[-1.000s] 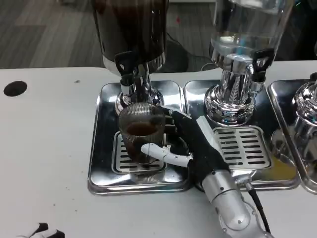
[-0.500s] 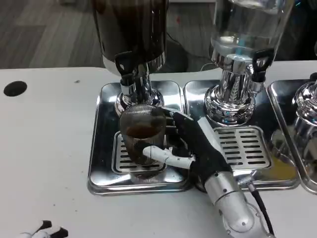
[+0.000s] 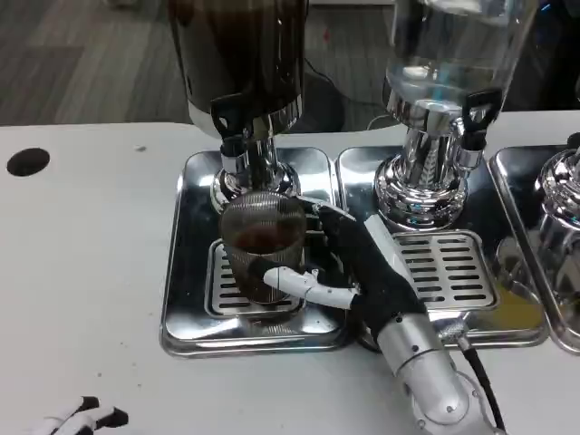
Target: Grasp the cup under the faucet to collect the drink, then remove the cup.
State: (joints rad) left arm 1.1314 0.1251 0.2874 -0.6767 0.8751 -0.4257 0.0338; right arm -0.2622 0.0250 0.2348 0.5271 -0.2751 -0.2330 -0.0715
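A ribbed clear cup (image 3: 261,243) holding dark drink stands on the drip grate (image 3: 223,292) of the left steel tray (image 3: 188,263), right under the black faucet (image 3: 232,120) of the dark dispenser (image 3: 237,54). My right hand (image 3: 362,267) reaches in from the lower right and grips the cup, its thumb across the front and its fingers around the right side. Fingertips of my left hand (image 3: 86,415) lie at the bottom left edge; how they stand is unclear.
A second dispenser (image 3: 444,82) with clear liquid stands on the middle tray (image 3: 453,272). A third tray (image 3: 544,272) with a chrome base lies at the right edge. A black hole (image 3: 27,161) marks the table at the far left.
My right hand has shifted slightly right. The left fingertips at the bottom edge have crept to the right.
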